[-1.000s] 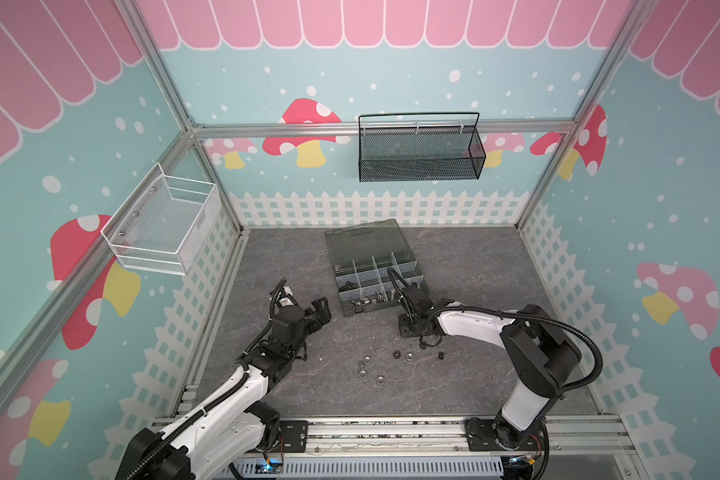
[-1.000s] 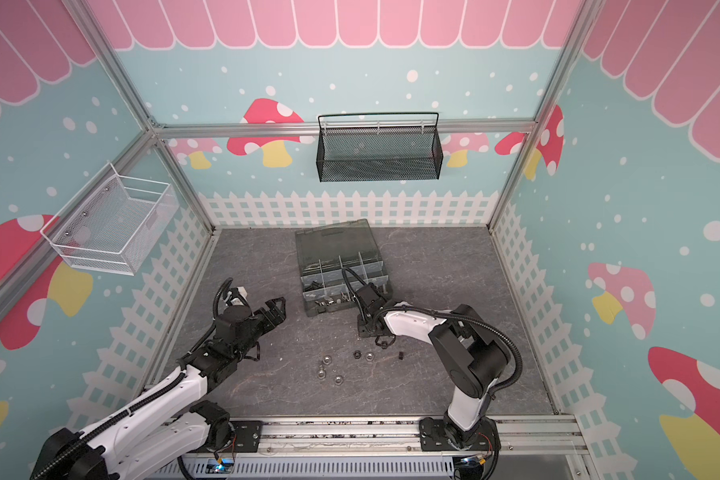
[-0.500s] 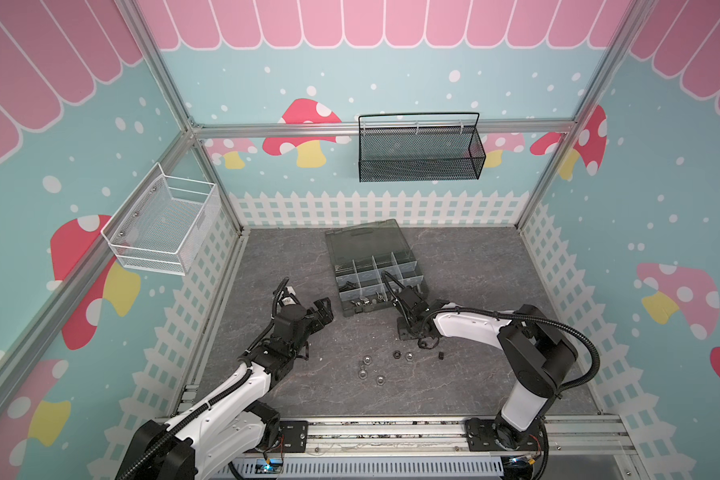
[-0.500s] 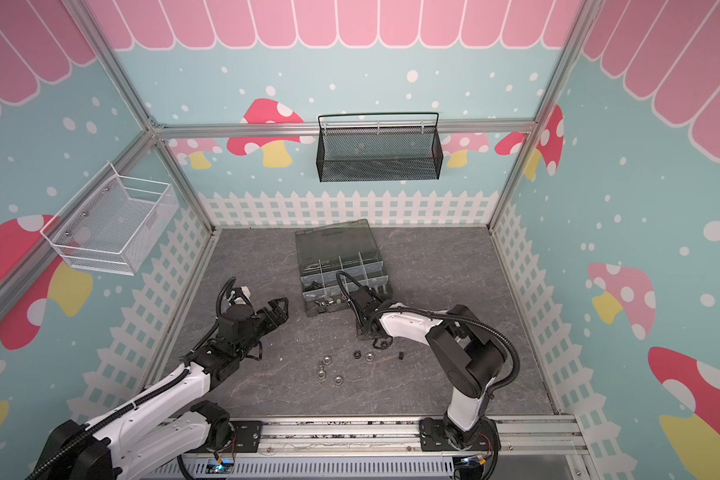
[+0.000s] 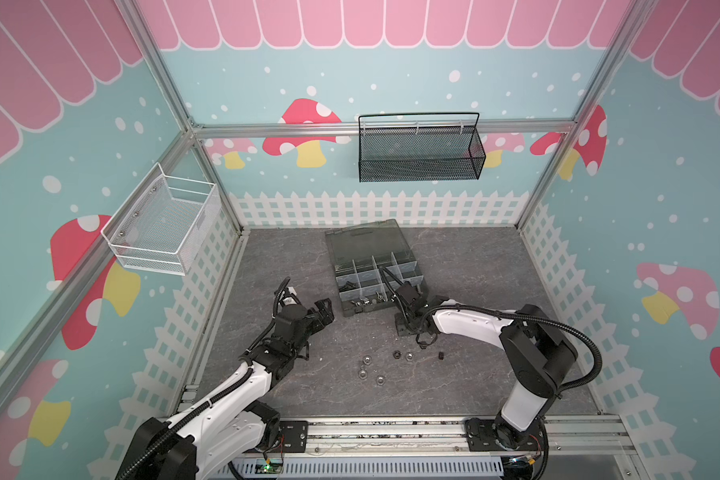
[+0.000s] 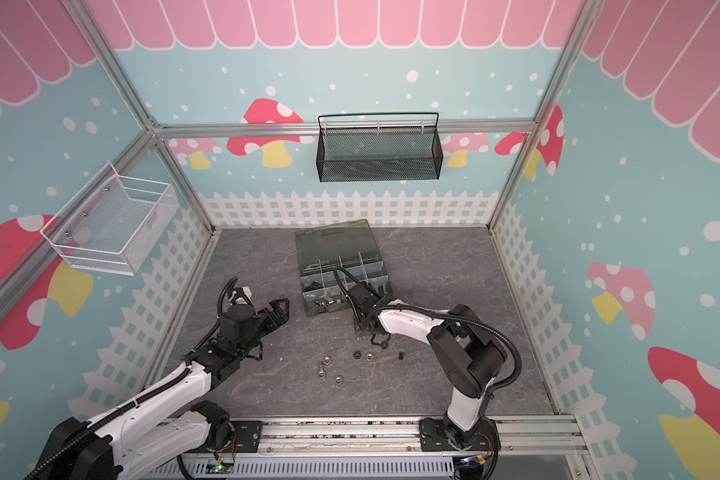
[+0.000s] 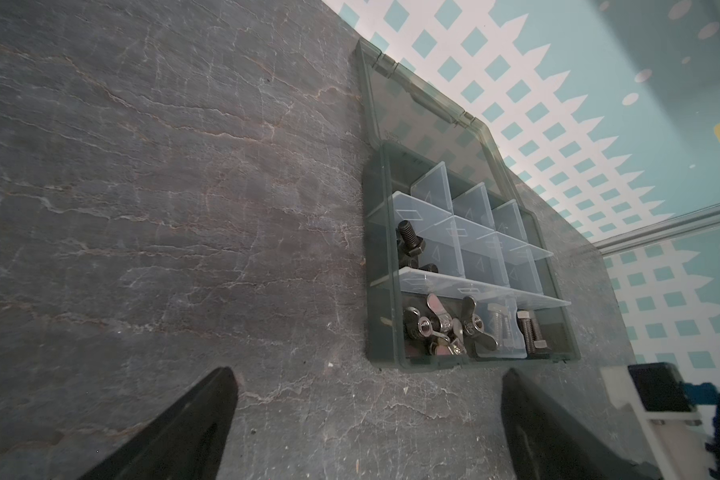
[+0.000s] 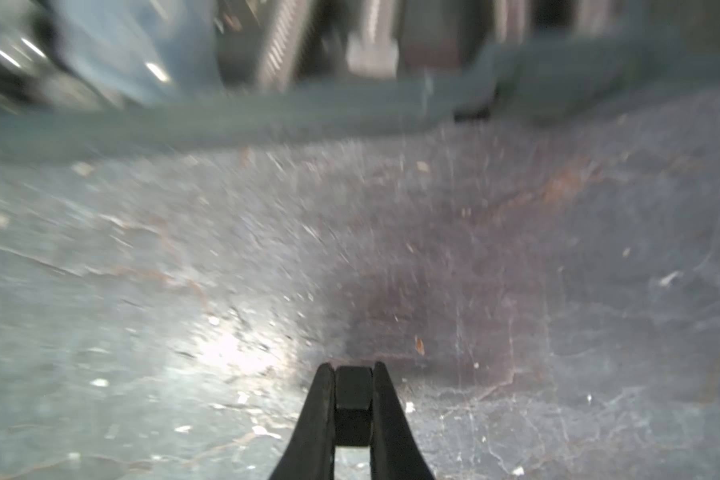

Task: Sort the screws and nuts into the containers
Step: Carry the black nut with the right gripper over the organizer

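Between the tips of the right pincer (image 8: 353, 368) a small black hex piece (image 8: 352, 397) is clamped. The blurred wrist view does not settle whether it is a nut or a screw head. In a top view this pincer (image 5: 406, 328) points down, low over the grey worktop (image 5: 292, 257), just in front of the organiser box (image 5: 362, 243).

Further forward on the worktop lie loose nuts (image 5: 366, 360): three silver ones in a cluster, then a black and a silver one side by side. A further black piece (image 5: 441, 355) lies apart to the right.

The box has its lid (image 7: 416, 120) open behind it. The front row of containers (image 7: 466, 286) holds silver wing nuts (image 7: 431, 324) and, in the next compartment, silver hex screws (image 7: 531, 332). A black screw (image 7: 410, 241) stands in the row behind.

The left pincer (image 5: 324, 312) hangs wide, holding nothing, left of the box and clear of it. A black mesh basket (image 5: 418, 166) hangs on the back wall and a white wire basket (image 5: 163, 232) on the left wall.
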